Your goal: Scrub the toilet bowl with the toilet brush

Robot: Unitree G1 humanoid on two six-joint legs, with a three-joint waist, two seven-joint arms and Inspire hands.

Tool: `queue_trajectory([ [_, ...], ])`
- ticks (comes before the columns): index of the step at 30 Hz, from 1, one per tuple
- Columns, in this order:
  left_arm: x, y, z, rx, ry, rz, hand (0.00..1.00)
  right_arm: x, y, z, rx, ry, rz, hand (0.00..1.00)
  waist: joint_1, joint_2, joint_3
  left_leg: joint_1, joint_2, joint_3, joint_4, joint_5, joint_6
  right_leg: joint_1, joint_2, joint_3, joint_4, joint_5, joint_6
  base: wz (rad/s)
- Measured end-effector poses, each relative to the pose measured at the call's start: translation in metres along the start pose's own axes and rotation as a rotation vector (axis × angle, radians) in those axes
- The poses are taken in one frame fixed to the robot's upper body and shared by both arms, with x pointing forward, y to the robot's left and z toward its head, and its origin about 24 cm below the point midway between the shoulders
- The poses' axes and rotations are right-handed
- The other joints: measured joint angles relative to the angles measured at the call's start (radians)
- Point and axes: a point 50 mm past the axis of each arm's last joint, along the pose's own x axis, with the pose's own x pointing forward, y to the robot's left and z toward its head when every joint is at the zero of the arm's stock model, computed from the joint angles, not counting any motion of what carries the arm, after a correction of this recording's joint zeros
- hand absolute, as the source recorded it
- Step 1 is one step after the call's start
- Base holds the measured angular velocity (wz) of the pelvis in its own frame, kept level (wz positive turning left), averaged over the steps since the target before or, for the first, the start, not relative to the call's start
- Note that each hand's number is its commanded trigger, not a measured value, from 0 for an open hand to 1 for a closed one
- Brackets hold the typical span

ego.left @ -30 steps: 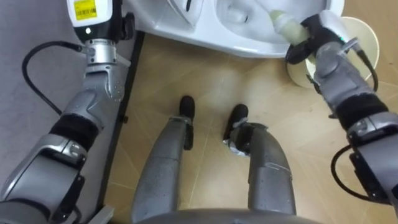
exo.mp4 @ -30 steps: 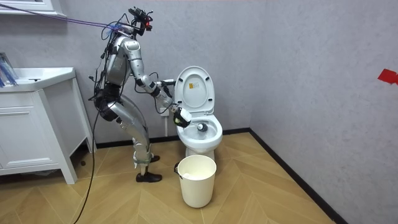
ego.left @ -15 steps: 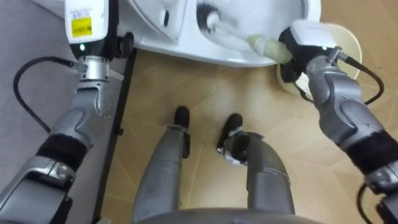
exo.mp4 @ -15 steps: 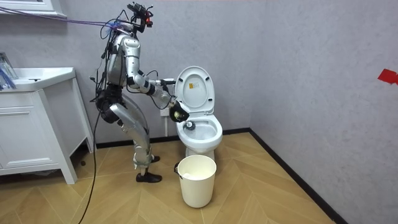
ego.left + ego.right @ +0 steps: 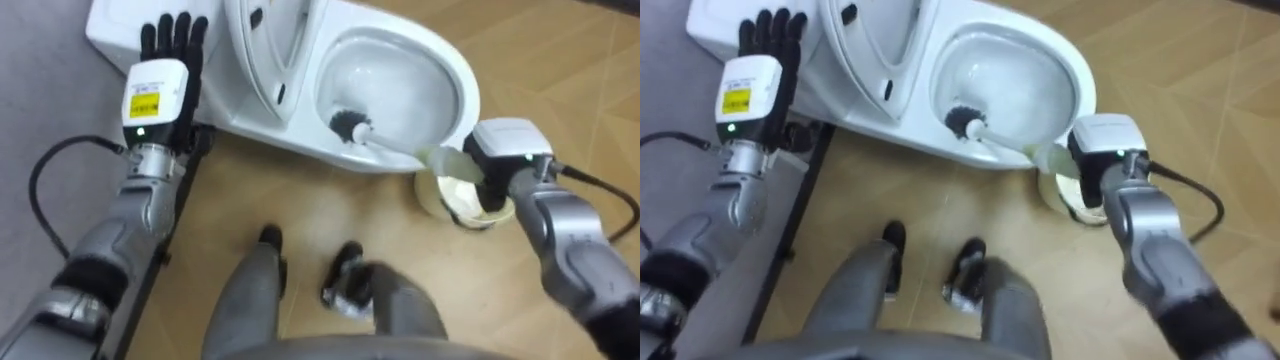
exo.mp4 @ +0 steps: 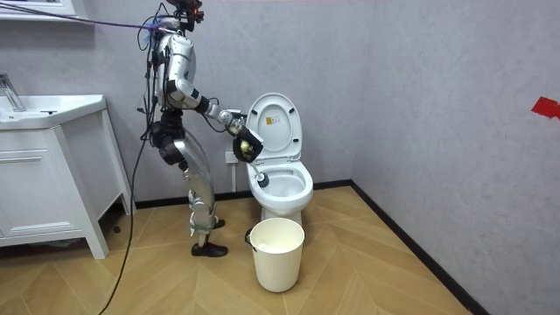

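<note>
- Right hand (image 5: 497,163) comes in from the right, its fingers curled round the pale grip of the toilet brush (image 5: 385,143), just outside the bowl's rim.
- From that hand the brush's white handle slants down to the toilet bowl (image 5: 461,88).
- Its dark bristle head is up at the bowl's rim, on the side nearest the robot.
- Left hand (image 5: 162,68) is at the upper left, its dark fingers straight and together, its back turned to the camera.
- It hovers over the corner of the white tank (image 5: 108,22); whether it touches the tank cannot be told.
- The lid (image 5: 268,45) stands raised, between the tank and the bowl.
- A cream-coloured bin (image 5: 447,196) stands on the wooden floor (image 5: 570,60) just beside the toilet's front, partly hidden under the right hand.
- In the room view the robot stands upright at the toilet's side, on the room view's left, with one arm stretched toward the bowl.
- A white vanity cabinet (image 6: 48,179) stands against the wall, well apart, at the room view's left.
</note>
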Motion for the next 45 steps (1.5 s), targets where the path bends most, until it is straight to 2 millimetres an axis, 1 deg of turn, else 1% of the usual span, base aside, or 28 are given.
queue_trajectory([
  [1,-0.007,-0.006,0.000,-0.003,0.001,-0.034,0.00,-0.003,0.013,-0.003,-0.031,0.009,0.024,1.00,0.001,0.000,-0.0052,0.041,-0.001,0.000,-0.020,-0.001,0.001,0.044,0.006,-0.001,-0.029,0.004,0.008,0.04],
  [2,-0.010,-0.009,-0.001,-0.005,0.004,-0.050,0.00,-0.004,0.018,-0.004,-0.043,0.014,0.034,1.00,0.002,-0.001,-0.0059,0.063,-0.001,0.002,-0.029,-0.003,0.005,0.066,0.007,0.000,-0.040,0.003,0.010,0.04],
  [4,-0.024,-0.021,-0.001,-0.017,0.021,-0.117,0.00,-0.009,0.042,-0.006,-0.064,0.022,0.079,1.00,-0.001,-0.001,-0.0100,0.154,-0.008,0.004,-0.067,-0.011,0.013,0.161,0.008,0.001,-0.080,0.001,0.020,0.04],
  [5,-0.027,-0.023,-0.001,-0.014,0.023,-0.135,0.00,-0.011,0.048,-0.006,-0.065,0.023,0.088,1.00,0.003,-0.001,-0.0111,0.176,-0.008,0.004,-0.074,-0.015,0.014,0.183,0.009,0.000,-0.091,-0.001,0.024,0.06],
  [7,-0.040,-0.033,-0.002,-0.019,0.042,-0.182,0.00,-0.012,0.068,-0.005,-0.070,0.025,0.127,1.00,0.003,0.001,-0.0122,0.256,-0.012,0.003,-0.104,-0.026,0.017,0.263,0.012,-0.002,-0.122,-0.007,0.036,0.04],
  [10,-0.056,-0.042,-0.002,-0.052,0.077,-0.230,0.00,-0.019,0.085,-0.008,-0.063,0.028,0.168,1.00,0.003,0.006,-0.0164,0.342,-0.019,0.004,-0.145,-0.032,0.020,0.345,0.013,0.001,-0.156,-0.017,0.050,0.03],
  [11,-0.059,-0.043,-0.002,-0.060,0.085,-0.240,0.00,-0.020,0.088,-0.008,-0.060,0.029,0.173,1.00,0.004,0.008,-0.0181,0.354,-0.019,0.005,-0.150,-0.033,0.021,0.357,0.014,0.003,-0.162,-0.018,0.051,0.00],
  [12,-0.063,-0.045,-0.003,-0.070,0.096,-0.253,0.00,-0.023,0.093,-0.009,-0.053,0.030,0.190,1.00,0.007,0.011,-0.0213,0.384,-0.018,0.012,-0.160,-0.033,0.021,0.382,0.020,0.017,-0.181,-0.017,0.053,-0.11],
  [13,-0.070,-0.046,-0.005,-0.076,0.113,-0.271,0.00,-0.024,0.097,-0.009,-0.044,0.028,0.205,1.00,0.014,0.007,-0.0197,0.409,-0.017,0.024,-0.171,-0.033,0.021,0.411,0.025,0.028,-0.199,-0.015,0.055,-0.11],
  [14,-0.072,-0.046,-0.006,-0.078,0.117,-0.280,0.00,-0.026,0.100,-0.008,-0.037,0.029,0.216,1.00,0.014,0.004,-0.0202,0.420,-0.017,0.028,-0.174,-0.033,0.021,0.426,0.026,0.027,-0.208,-0.014,0.057,-0.08],
  [15,-0.077,-0.047,-0.007,-0.084,0.126,-0.305,0.00,-0.030,0.106,-0.008,-0.026,0.033,0.237,1.00,0.019,0.002,-0.0232,0.445,-0.017,0.041,-0.186,-0.033,0.022,0.451,0.028,0.029,-0.226,-0.014,0.058,0.00],
  [17,-0.083,-0.048,-0.009,-0.093,0.144,-0.326,0.00,-0.031,0.111,-0.006,0.012,0.046,0.256,1.00,0.031,0.000,-0.0251,0.481,-0.016,0.057,-0.200,-0.033,0.022,0.479,0.031,0.037,-0.243,-0.016,0.061,-0.08],
  [18,-0.088,-0.049,-0.011,-0.093,0.156,-0.335,0.00,-0.032,0.116,-0.005,0.040,0.053,0.281,1.00,0.031,-0.001,-0.0263,0.502,-0.015,0.057,-0.210,-0.033,0.022,0.497,0.037,0.042,-0.260,-0.016,0.061,-0.09],
  [19,-0.092,-0.050,-0.013,-0.093,0.168,-0.340,0.00,-0.032,0.124,-0.004,0.070,0.064,0.312,1.00,0.031,-0.002,-0.0295,0.525,-0.014,0.057,-0.222,-0.033,0.022,0.520,0.040,0.048,-0.275,-0.015,0.061,-0.08],
  [21,-0.099,-0.052,-0.016,-0.099,0.193,-0.351,0.00,-0.032,0.131,-0.003,0.118,0.082,0.341,1.00,0.031,-0.001,-0.0313,0.549,-0.015,0.059,-0.228,-0.033,0.022,0.548,0.044,0.056,-0.291,-0.015,0.062,-0.06],
  [25,-0.112,-0.054,-0.021,-0.138,0.277,-0.336,0.00,-0.038,0.143,-0.005,0.258,0.131,0.388,1.00,0.030,0.003,-0.0332,0.590,-0.014,0.061,-0.250,-0.033,0.022,0.586,0.051,0.082,-0.306,-0.015,0.060,-0.10],
  [26,-0.113,-0.054,-0.022,-0.137,0.282,-0.332,0.00,-0.039,0.145,-0.005,0.285,0.141,0.398,1.00,0.030,0.003,-0.0331,0.594,-0.012,0.061,-0.253,-0.033,0.022,0.590,0.053,0.082,-0.309,-0.015,0.060,0.00],
  [28,-0.116,-0.054,-0.025,-0.142,0.310,-0.317,0.00,-0.045,0.158,-0.004,0.412,0.196,0.442,1.00,0.028,0.002,-0.0342,0.603,-0.013,0.061,-0.255,-0.034,0.021,0.604,0.054,0.082,-0.318,-0.016,0.058,0.02],
  [30,-0.119,-0.054,-0.027,-0.155,0.346,-0.298,0.00,-0.050,0.164,-0.002,0.485,0.225,0.454,1.00,0.027,0.003,-0.0345,0.606,-0.012,0.061,-0.255,-0.034,0.021,0.612,0.056,0.085,-0.322,-0.016,0.058,-0.04],
  [32,-0.126,-0.054,-0.031,-0.177,0.393,-0.276,0.00,-0.053,0.167,-0.002,0.558,0.247,0.454,1.00,0.027,0.009,-0.0351,0.613,-0.008,0.071,-0.258,-0.036,0.018,0.614,0.060,0.100,-0.322,-0.015,0.056,-0.19],
  [33,-0.132,-0.054,-0.033,-0.203,0.435,-0.258,0.00,-0.053,0.167,-0.003,0.596,0.262,0.447,1.00,0.027,0.018,-0.0356,0.617,-0.004,0.081,-0.257,-0.042,0.010,0.616,0.063,0.106,-0.323,-0.015,0.055,-0.20],
  [36,-0.147,-0.055,-0.046,-0.262,0.579,-0.210,0.00,-0.056,0.174,-0.005,0.716,0.326,0.428,1.00,0.008,0.025,-0.0333,0.624,-0.004,0.082,-0.258,-0.044,0.008,0.624,0.064,0.106,-0.326,-0.015,0.053,0.01],
  [38,-0.165,-0.060,-0.059,-0.300,0.730,-0.212,0.00,-0.060,0.182,-0.008,0.795,0.382,0.442,1.00,0.001,0.032,-0.0355,0.635,-0.004,0.082,-0.259,-0.049,0.009,0.628,0.063,0.107,-0.327,-0.023,0.054,0.05],
  [39,-0.180,-0.065,-0.069,-0.320,0.855,-0.232,0.00,-0.063,0.187,-0.010,0.838,0.420,0.445,1.00,-0.004,0.035,-0.0379,0.634,-0.003,0.082,-0.255,-0.056,0.010,0.628,0.064,0.106,-0.324,-0.027,0.055,0.04],
  [40,-0.201,-0.070,-0.077,-0.339,0.996,-0.270,0.00,-0.066,0.190,-0.011,0.873,0.451,0.446,1.00,-0.008,0.040,-0.0372,0.633,-0.003,0.082,-0.255,-0.059,0.008,0.628,0.064,0.105,-0.324,-0.028,0.055,0.04],
  [41,-0.211,-0.072,-0.080,-0.353,1.065,-0.282,0.00,-0.068,0.191,-0.012,0.888,0.462,0.445,1.00,-0.010,0.040,-0.0367,0.633,-0.003,0.082,-0.255,-0.060,0.009,0.628,0.064,0.105,-0.324,-0.028,0.056,0.03],
  [43,-0.253,-0.076,-0.087,-0.403,1.284,-0.319,0.00,-0.072,0.198,-0.012,0.944,0.513,0.451,1.00,-0.019,0.045,-0.0353,0.633,-0.005,0.079,-0.255,-0.065,0.010,0.632,0.062,0.105,-0.324,-0.030,0.059,0.10],
  [45,-0.273,-0.078,-0.089,-0.467,1.421,-0.299,0.00,-0.075,0.204,-0.013,1.006,0.554,0.463,1.00,-0.018,0.043,-0.0336,0.631,-0.007,0.077,-0.255,-0.069,0.011,0.633,0.061,0.106,-0.324,-0.031,0.061,0.25],
])
